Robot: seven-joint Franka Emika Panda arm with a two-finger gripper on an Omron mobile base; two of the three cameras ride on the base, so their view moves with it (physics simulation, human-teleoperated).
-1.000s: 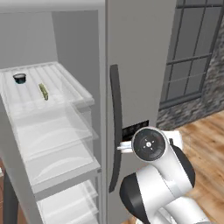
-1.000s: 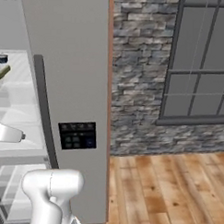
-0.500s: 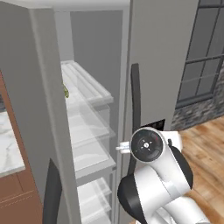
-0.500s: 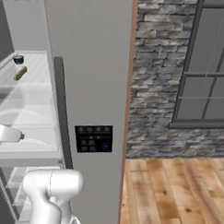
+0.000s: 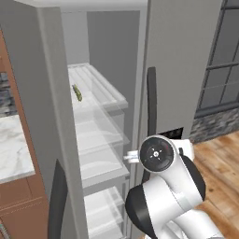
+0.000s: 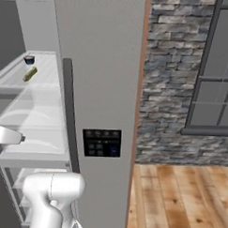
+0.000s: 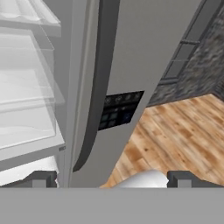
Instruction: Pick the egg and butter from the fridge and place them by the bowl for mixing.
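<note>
The fridge (image 5: 184, 70) is a tall grey cabinet whose left door is swung open, showing pale translucent shelves (image 5: 100, 135). The butter (image 5: 77, 92), a thin yellow-green stick, lies on the upper shelf and also appears at the far left as butter (image 6: 30, 74), with a small dark object (image 6: 29, 60) just behind it. My gripper (image 7: 111, 180) is open and holds nothing. It faces the fridge's shut right door (image 7: 144, 65), near the dark handle (image 7: 94, 109) and well below the butter's shelf. The egg and the bowl are out of view.
The open left door with its dark handle (image 5: 58, 198) stands close on the left. A marble counter (image 5: 11, 156) over brown cupboards lies beyond it. A dark control panel (image 6: 101, 142) sits on the shut door. To the right are a stone wall (image 6: 168, 90), a window and wooden floor (image 6: 187, 199).
The whole picture has shifted, so the base has moved: the fridge now sits further right in both base views and the open left door has come into sight. The arm's pose looks unchanged.
</note>
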